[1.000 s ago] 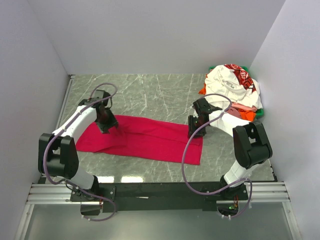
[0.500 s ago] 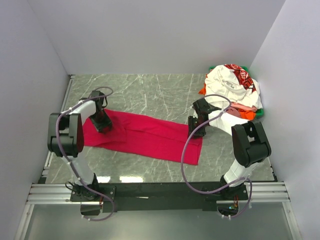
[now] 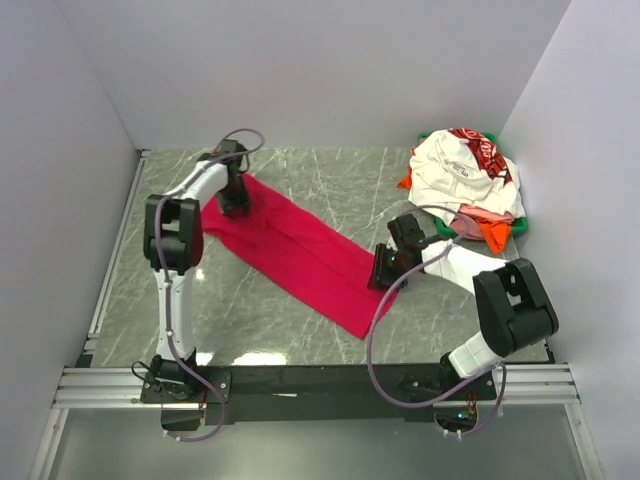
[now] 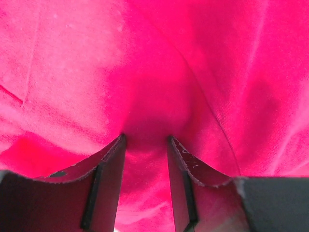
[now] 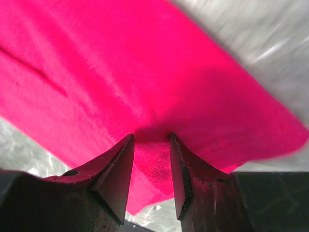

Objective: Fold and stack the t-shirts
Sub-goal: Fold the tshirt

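The grey marble table [image 3: 300, 180] stands between white walls, and on it the crimson t-shirt [image 3: 300, 250] lies as a long folded strip, slanting from the far left to the near middle, apart from the heap of other t-shirts [image 3: 460, 175] at the far right. The left gripper [image 4: 146, 139] presses on the strip's far end and the right gripper [image 5: 150, 137] on its near end, with the fingers part open. The cloth looks light, soft and limp, so I judge it sags unless it is held at both ends and kept stretched.
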Available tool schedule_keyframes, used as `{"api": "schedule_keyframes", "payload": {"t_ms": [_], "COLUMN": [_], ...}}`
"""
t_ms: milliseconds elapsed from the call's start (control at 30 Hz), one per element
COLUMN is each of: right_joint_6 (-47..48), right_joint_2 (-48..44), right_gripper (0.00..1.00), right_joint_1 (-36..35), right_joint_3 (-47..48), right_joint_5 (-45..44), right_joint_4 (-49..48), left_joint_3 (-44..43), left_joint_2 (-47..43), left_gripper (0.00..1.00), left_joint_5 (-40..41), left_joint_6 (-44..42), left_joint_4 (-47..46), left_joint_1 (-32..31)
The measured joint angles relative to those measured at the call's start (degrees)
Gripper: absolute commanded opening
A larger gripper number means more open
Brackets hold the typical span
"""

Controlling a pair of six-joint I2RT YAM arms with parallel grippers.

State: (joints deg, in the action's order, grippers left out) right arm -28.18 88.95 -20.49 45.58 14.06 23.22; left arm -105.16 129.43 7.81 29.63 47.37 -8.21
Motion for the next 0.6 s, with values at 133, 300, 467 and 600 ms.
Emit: {"api": "schedule_keyframes", "payload": {"t_ms": [133,300,467,600], "right_joint_6": [-3.0,-6.6,-8.7,-9.5], "right_joint_2": [-3.2,-6.3,-10.2,-16.6], "right_gripper": [0.44,0.43,0.43,0.45], "right_joint_1": [-3.7,-8.5,-11.6,-12.4], "right_joint_3": [-3.7,-6.8,-8.0,-8.1], "right_joint_5": [0.7,0.6,-1.7,-4.1], "right_joint_4": [-1.6,-2.4,2.1,7.0], "left_joint_3": [-3.9,-0.8,6.3,9.8], "left_joint_2": [2.6,1.0,-3.8,-6.8], "left_gripper": [0.49,0.54,0.58,0.60], "left_joint_5": [1.5,2.2,2.4,2.2], "left_joint_6": [-2.0,-2.8,-2.8,-2.0], "left_joint_4": [-2.6,-6.0,-7.2,-5.7], "left_joint_1": [-4.9,-7.3,-6.6,-5.3]}}
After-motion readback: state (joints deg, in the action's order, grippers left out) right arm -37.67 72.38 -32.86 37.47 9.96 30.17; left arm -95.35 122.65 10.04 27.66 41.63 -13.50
